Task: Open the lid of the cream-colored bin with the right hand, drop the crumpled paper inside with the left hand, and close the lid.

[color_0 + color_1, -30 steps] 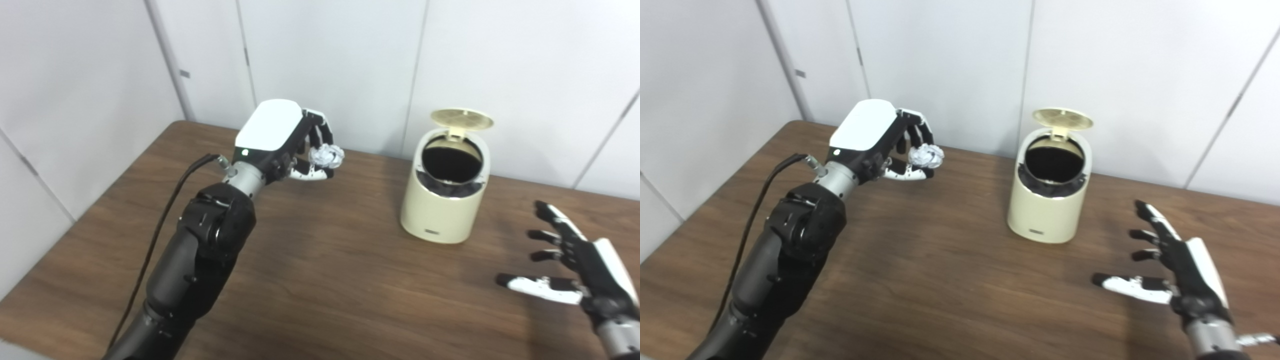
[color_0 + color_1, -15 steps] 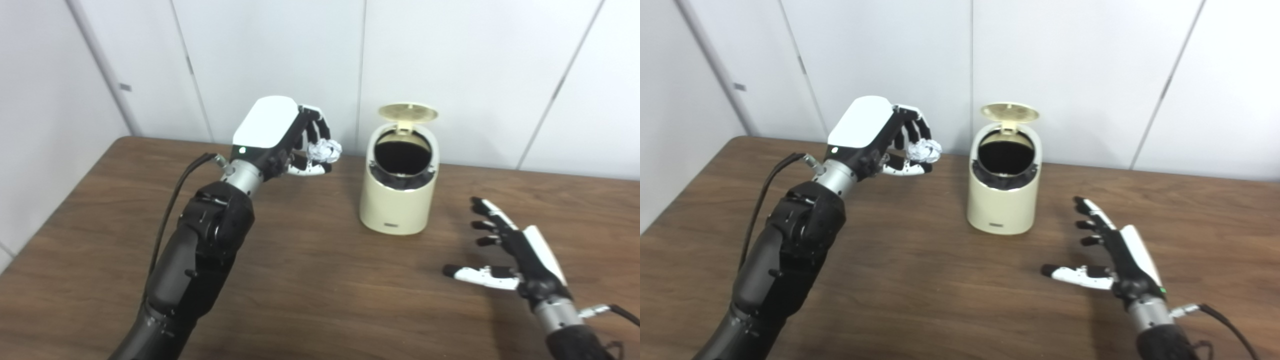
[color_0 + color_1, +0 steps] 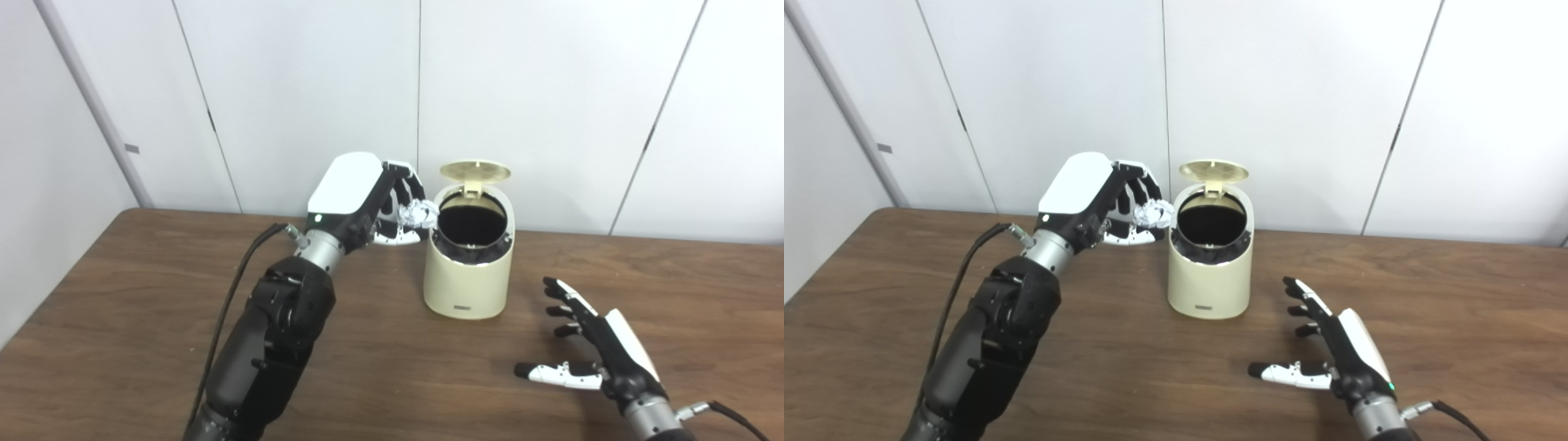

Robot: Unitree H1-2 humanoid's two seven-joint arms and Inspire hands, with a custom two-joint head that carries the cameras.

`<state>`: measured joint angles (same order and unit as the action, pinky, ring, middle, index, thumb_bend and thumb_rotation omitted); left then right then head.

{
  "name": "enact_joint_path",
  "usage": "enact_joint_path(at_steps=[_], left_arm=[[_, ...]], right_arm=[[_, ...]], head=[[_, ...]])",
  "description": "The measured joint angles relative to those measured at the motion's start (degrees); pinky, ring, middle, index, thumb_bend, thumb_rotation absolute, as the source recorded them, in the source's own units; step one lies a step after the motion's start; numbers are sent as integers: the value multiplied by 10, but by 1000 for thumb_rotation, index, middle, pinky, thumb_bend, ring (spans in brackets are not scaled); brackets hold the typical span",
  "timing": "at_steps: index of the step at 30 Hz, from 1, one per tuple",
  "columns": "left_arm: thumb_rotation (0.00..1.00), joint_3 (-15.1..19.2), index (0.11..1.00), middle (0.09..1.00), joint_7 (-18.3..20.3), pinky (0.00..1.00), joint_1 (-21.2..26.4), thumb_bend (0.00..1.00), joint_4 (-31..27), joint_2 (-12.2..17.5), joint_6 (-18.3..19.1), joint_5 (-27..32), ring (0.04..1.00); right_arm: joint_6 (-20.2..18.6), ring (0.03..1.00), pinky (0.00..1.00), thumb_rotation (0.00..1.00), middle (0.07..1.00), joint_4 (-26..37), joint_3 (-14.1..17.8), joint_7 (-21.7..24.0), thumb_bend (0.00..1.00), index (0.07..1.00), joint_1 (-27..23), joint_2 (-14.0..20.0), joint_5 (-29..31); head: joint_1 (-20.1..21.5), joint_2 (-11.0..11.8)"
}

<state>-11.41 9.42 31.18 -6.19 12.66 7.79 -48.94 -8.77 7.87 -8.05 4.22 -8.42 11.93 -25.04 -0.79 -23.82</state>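
Observation:
The cream-colored bin [image 3: 468, 285] stands on the brown table near the back wall. Its round lid [image 3: 476, 172] is tipped up at the back, and the dark inside shows. My left hand [image 3: 367, 199] is raised just left of the bin's rim, shut on the crumpled white paper [image 3: 418, 214]. The paper sits level with the opening, close to its left edge. My right hand [image 3: 597, 352] hovers low over the table to the front right of the bin, open with its fingers spread and nothing in it.
The wooden table [image 3: 122, 318] runs wide on both sides of the bin. White wall panels [image 3: 306, 92] stand right behind the table's back edge. A black cable [image 3: 236, 294] hangs along my left forearm.
The camera has swung, shifting the whole picture. My left hand has carried the paper rightwards, closing the gap to the bin's rim. The right hand stays open, low beside the bin.

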Motion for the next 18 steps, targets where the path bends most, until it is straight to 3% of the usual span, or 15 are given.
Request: enact_joint_path(at_steps=[9, 18], left_arm=[[0, -9, 512, 485, -10, 326, 19, 500, 22, -9, -3, 8, 375], [0, -20, 512, 485, -47, 326, 22, 500, 60, -21, -29, 18, 375]], right_arm=[[12, 819, 668, 259, 899, -8, -1, -6, 827, 906, 0, -3, -2], [20, 814, 667, 278, 898, -13, 0, -12, 832, 905, 0, -5, -3]], head=[[9, 5], [14, 8]])
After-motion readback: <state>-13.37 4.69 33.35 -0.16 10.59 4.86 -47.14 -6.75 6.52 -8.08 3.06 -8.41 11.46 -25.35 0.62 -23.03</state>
